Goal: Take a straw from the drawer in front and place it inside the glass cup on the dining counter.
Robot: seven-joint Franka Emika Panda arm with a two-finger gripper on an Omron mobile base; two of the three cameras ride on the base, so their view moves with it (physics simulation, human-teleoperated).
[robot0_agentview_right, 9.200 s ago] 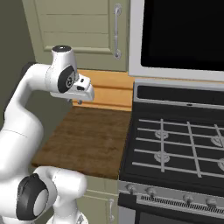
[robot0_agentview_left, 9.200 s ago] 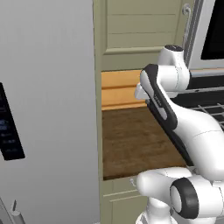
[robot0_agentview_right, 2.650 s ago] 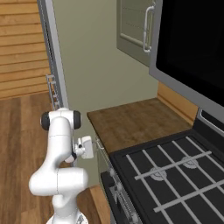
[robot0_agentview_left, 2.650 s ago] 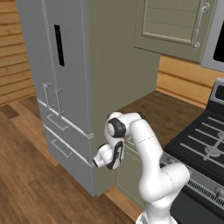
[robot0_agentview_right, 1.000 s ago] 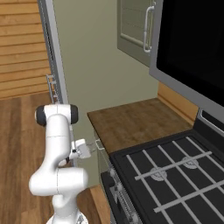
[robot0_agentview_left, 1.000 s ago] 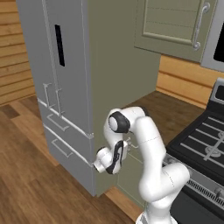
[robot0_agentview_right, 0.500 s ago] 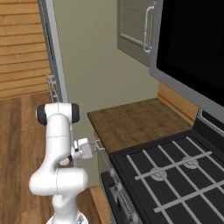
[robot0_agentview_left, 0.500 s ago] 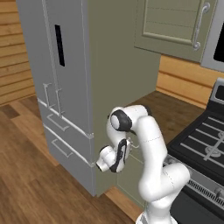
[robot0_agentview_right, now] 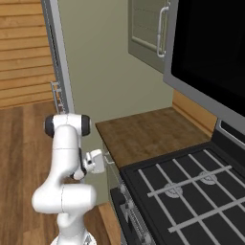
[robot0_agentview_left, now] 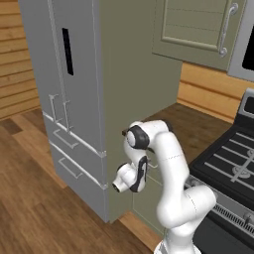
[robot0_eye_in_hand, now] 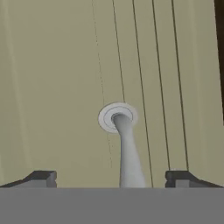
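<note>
The base views show the fridge point(robot0_agentview_left: 74, 99), stove point(robot0_agentview_right: 191, 186) and arm, with the gripper point(robot0_agentview_right: 98, 161) low at the closed drawer point(robot0_eye_in_hand: 57, 87). Only the hand view shows the handle point(robot0_eye_in_hand: 124, 148) between wide-spread fingertips point(robot0_eye_in_hand: 41, 177), untouched.

You're looking at a home kitchen, rendered. At nine o'clock in the left base view stands a tall grey fridge point(robot0_agentview_left: 64, 99) with long handles and lower drawers. At one o'clock hangs a sage-green wall cabinet point(robot0_agentview_left: 198, 27) with a silver handle. Swing to the right base view: a black gas stove point(robot0_agentview_right: 191, 191) with grates fills four o'clock, a dark oven or microwave front point(robot0_agentview_right: 210, 52) sits above it at two o'clock, and a brown wood-grain countertop point(robot0_agentview_right: 143, 134) lies at centre. Wood plank floor point(robot0_agentview_left: 25, 208) and wood-panelled walls point(robot0_agentview_right: 24, 52) surround you.
</note>
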